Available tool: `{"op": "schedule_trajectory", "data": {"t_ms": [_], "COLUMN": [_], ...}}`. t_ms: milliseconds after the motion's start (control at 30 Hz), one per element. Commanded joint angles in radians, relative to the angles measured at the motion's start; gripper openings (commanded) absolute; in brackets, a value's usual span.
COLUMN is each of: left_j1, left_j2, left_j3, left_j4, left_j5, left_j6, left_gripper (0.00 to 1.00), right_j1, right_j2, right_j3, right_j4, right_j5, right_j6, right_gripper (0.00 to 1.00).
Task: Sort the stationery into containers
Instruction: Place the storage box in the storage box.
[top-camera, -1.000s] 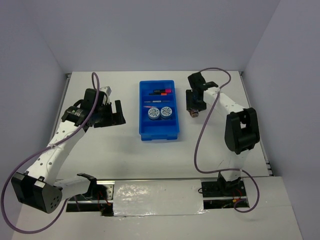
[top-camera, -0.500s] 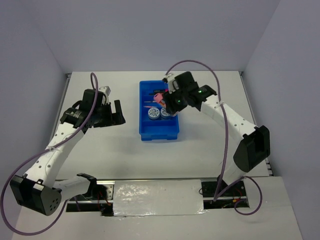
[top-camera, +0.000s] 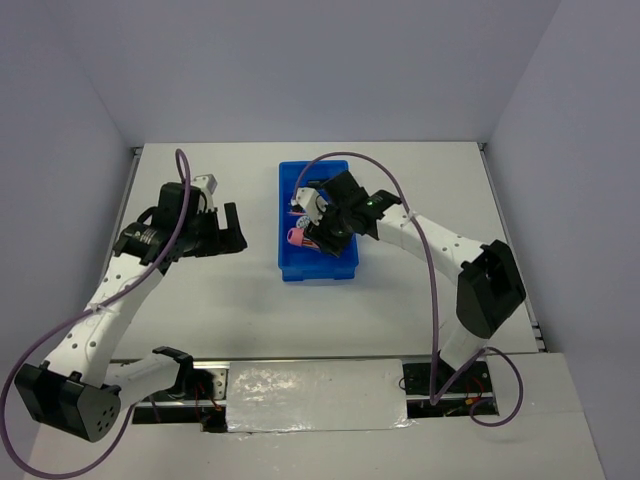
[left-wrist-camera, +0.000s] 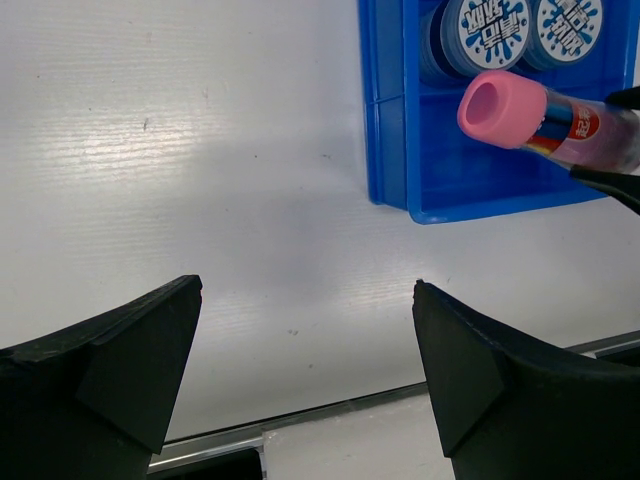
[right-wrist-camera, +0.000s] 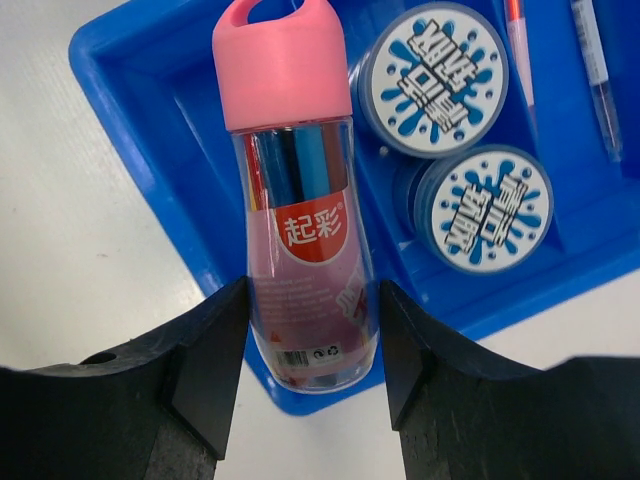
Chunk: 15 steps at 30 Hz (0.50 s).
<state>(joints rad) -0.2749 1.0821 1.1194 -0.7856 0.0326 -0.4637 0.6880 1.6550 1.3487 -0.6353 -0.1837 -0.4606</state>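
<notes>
Two fingers (right-wrist-camera: 200, 370) of the right gripper (right-wrist-camera: 310, 300) clasp a pink-capped tube (right-wrist-camera: 300, 200), red label reading 起彩, over the blue tray (right-wrist-camera: 150, 120) at its near end; left gripper (left-wrist-camera: 305, 340) gapes empty above the table (left-wrist-camera: 200, 150).

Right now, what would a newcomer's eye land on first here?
The pink-capped tube, clamped in the right gripper over the near end of the blue tray. Beside it, two round blue-and-white tubs sit together in one compartment. Off to the left, the left gripper hovers wide open above the white table.
</notes>
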Motion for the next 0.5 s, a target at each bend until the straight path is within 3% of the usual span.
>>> {"op": "schedule_trajectory", "data": {"t_ms": [0, 133, 233, 300, 333, 433, 467], "left_j1": [0.009, 0.016, 0.019, 0.022, 0.023, 0.026, 0.026], "left_j2": [-0.025, -0.042, -0.051, -0.054, -0.054, -0.053, -0.051], "left_j3": [-0.009, -0.006, -0.01, -0.015, -0.015, -0.018, -0.017], "left_j4": [0.011, -0.001, -0.009, -0.01, -0.012, -0.01, -0.01], "left_j5": [0.013, 0.006, -0.002, 0.001, 0.003, 0.004, 0.006], "left_j6": [0.034, 0.048, 0.054, 0.056, 0.056, 0.056, 0.056], "left_gripper": [0.99, 0.99, 0.99, 0.99, 0.99, 0.99, 0.99], "right_j1": [0.002, -0.001, -0.001, -0.001, -0.001, -0.001, -0.001], "right_j2": [0.038, 0.065, 0.066, 0.068, 0.068, 0.051, 0.043], "right_j3": [0.066, 0.07, 0.072, 0.07, 0.069, 0.055, 0.049], "right_j4": [0.042, 0.033, 0.02, 0.003, 0.003, 0.003, 0.006], "right_j5": [-0.02, -0.017, -0.022, -0.028, -0.028, -0.03, -0.025], "right_j6": [-0.092, -0.092, -0.081, -0.079, -0.078, -0.072, -0.067], "right_gripper": [0.0, 0.01, 0.1, 0.21, 0.21, 0.43, 0.64]}}
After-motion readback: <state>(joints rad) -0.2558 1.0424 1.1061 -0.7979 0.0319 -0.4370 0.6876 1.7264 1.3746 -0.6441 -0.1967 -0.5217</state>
